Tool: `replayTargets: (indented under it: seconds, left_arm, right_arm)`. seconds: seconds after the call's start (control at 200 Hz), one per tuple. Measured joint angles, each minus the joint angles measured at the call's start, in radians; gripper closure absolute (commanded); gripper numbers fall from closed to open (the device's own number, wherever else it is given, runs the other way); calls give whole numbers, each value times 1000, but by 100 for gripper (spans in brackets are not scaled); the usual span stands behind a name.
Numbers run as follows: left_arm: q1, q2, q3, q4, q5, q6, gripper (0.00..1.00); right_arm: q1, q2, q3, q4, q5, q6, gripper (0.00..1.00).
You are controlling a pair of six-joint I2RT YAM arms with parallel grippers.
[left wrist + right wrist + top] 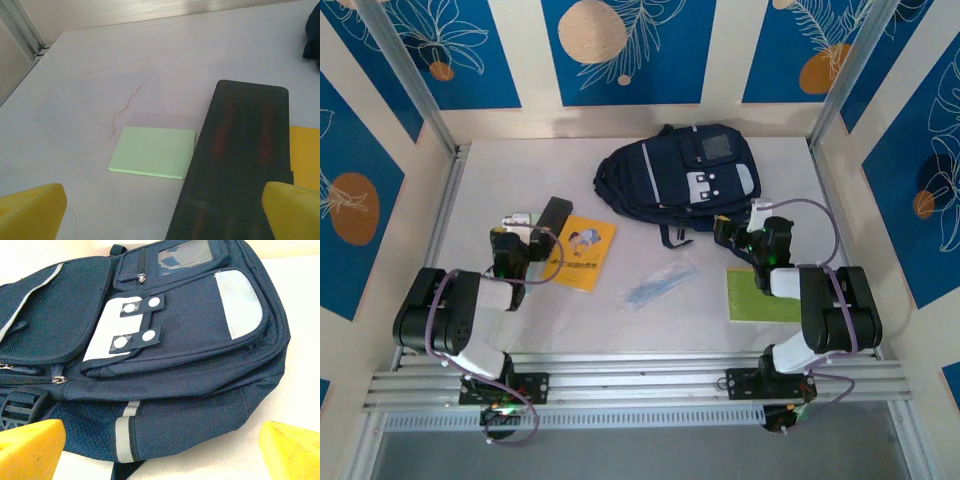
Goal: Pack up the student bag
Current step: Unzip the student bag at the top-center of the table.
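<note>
Gaping at full width, the left gripper (162, 212) held nothing; between its yellow fingertips (30, 212) lay a flat black rectangular case (240, 150), touch not discernible, with a pale green sticky-note pad (152, 152) just beside it. The right gripper (160, 450) stood as wide and empty, just short of the student bag (175, 340), a large navy fabric backpack. It lay front-up at the white table's (520, 330) far middle, long axis running left to right, windowed pocket end pointing to the right, black straps trailing toward the arms.
</note>
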Motion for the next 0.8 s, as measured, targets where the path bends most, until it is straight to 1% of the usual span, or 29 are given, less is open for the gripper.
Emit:
replayTargets:
  seconds: [0.705,0.8]
  left_arm:
    - [0,0,0,0,7,0,0]
    - [0,0,0,0,7,0,0]
  right_arm:
    - [-5,0,0,-2,0,0,1]
    - [0,-4,2,-31,14,0,1]
